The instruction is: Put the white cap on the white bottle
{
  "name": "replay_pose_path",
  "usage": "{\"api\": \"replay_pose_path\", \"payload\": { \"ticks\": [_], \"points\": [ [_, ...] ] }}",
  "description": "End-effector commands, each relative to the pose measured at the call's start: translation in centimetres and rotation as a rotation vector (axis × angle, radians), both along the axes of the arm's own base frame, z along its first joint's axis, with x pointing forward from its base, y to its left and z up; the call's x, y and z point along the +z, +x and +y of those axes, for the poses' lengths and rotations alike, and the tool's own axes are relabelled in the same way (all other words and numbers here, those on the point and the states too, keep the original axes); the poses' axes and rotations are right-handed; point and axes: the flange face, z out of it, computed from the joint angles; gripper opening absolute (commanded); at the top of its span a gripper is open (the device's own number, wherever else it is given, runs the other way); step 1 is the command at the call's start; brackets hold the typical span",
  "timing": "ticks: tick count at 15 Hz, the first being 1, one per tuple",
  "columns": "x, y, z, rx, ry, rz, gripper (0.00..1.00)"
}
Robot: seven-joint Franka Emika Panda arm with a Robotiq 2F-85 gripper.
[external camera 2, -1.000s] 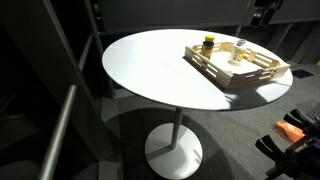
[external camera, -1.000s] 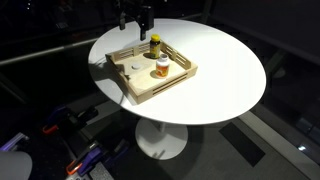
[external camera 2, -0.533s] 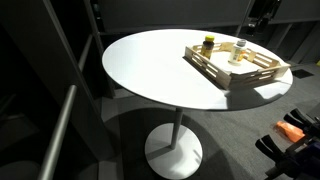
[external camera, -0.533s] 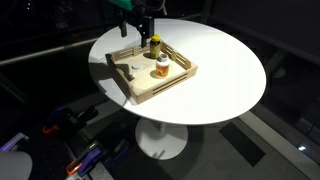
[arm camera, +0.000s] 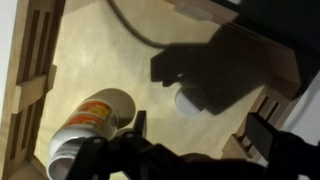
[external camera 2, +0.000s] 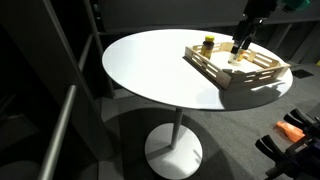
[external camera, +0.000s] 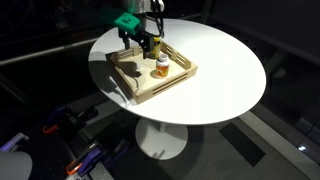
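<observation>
- The gripper [external camera: 148, 44] hangs low over the wooden tray [external camera: 166, 88], which sits on a round white table [external camera: 225, 70].
- In the wrist view its two dark fingers [arm camera: 140, 126] are spread wide apart. Nothing is held between them.
- The white cap [arm camera: 190, 100] lies flat on the tray floor. In the wrist view it sits just ahead of the open gap between the fingers and touches neither of them.
- The gripper's shadow falls across the tray floor and covers part of the cap.
- The white bottle [external camera: 160, 69] stands upright inside the tray, with an orange-brown band round its body.
- In the wrist view the bottle is at the lower left, just beside one finger, and stands apart from the cap.
- The cap is not on the bottle; bare tray floor shows between the two.
- A dark bottle with a yellow cap [external camera 2: 208, 43] also stands in the tray, towards one end, apart from the white bottle.
- In an exterior view the gripper [external camera 2: 240, 46] stands right above the white bottle's end of the tray, and the arm comes down from the top edge of the picture.
- The tray has slatted wooden sides, and a corner of them shows at the upper right of the wrist view.
- The tray lies towards one side of the table, not at its middle.
</observation>
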Motion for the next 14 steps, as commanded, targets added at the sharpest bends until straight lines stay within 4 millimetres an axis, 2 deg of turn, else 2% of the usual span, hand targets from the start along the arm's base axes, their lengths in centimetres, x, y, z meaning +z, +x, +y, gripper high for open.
{"api": "replay_pose_path", "payload": {
  "ticks": [1,6,12,13,14],
  "points": [
    [-2.2,0.2,1.2,0.017,0.016,-0.015,1.0],
    [-4.9,0.4,1.7,0.024,0.005,-0.022,1.0],
    [-6.7,0.5,1.8,0.018,0.004,-0.028,1.0],
    [-6.8,0.5,1.8,0.019,0.003,-0.027,0.87],
    [-6.9,0.5,1.8,0.019,0.003,-0.028,0.83]
  ]
}}
